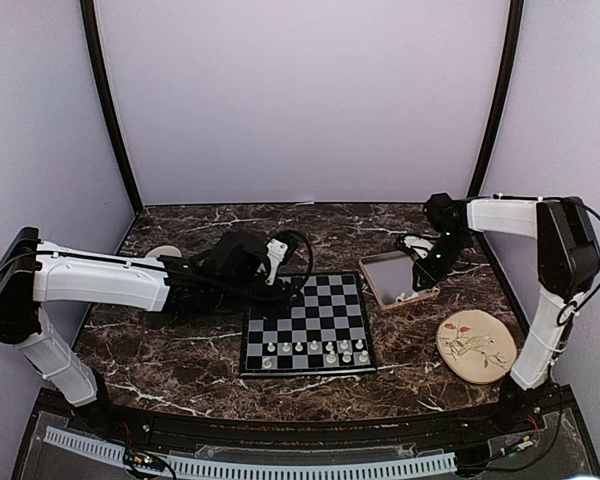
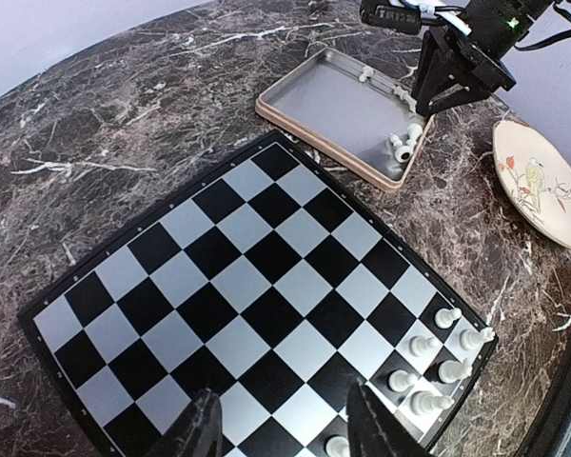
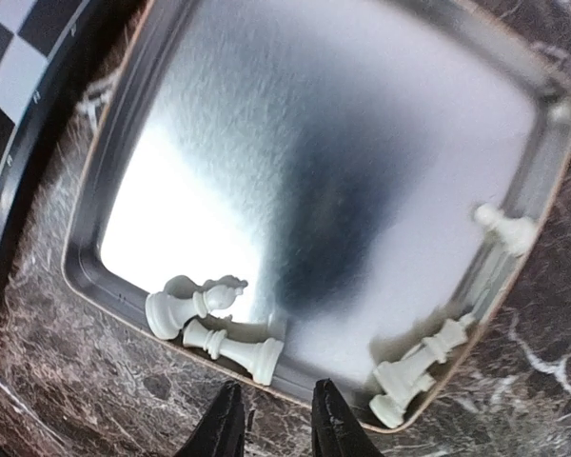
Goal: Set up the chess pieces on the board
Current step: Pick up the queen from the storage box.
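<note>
The chessboard lies mid-table, with several tiny white pieces standing in its near rows; they also show in the left wrist view. My left gripper hovers open and empty over the board, near its back left part. My right gripper is open and empty just above the near rim of the metal tray. Loose white pieces lie in the tray: two near the rim, more at the corner and one at the right edge.
The grey tray sits right of the board. A round cream plate with a bird drawing lies at the front right. A small round pale object lies behind the left arm.
</note>
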Controlling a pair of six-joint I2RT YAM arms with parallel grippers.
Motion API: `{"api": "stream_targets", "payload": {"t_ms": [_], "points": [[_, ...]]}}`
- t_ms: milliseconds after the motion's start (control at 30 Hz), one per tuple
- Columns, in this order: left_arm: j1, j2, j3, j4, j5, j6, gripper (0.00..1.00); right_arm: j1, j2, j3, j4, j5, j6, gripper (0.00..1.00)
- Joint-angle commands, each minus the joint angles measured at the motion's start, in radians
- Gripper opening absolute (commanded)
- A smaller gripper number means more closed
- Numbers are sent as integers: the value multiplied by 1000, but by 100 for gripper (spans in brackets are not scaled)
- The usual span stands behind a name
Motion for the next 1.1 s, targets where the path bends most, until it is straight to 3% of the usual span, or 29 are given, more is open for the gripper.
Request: {"api": "stream_targets", "payload": {"t_ms": [0,267,433,600,1067], "points": [[2,26,16,55,55,-23,46,2,24,36,-116,-32,-75,25],[2,16,-26,72,76,-39,45,5,76,138,-187,4,-298,25],[3,16,-44,96,90,-59,45,10,96,183,-237,-12,-517,27],[3,22,-47,105,100,-70,45,31,133,192,-236,61,-654,27],[2,32,-51,110,103,-85,44,71,213,195,-229,119,-706,27]]}}
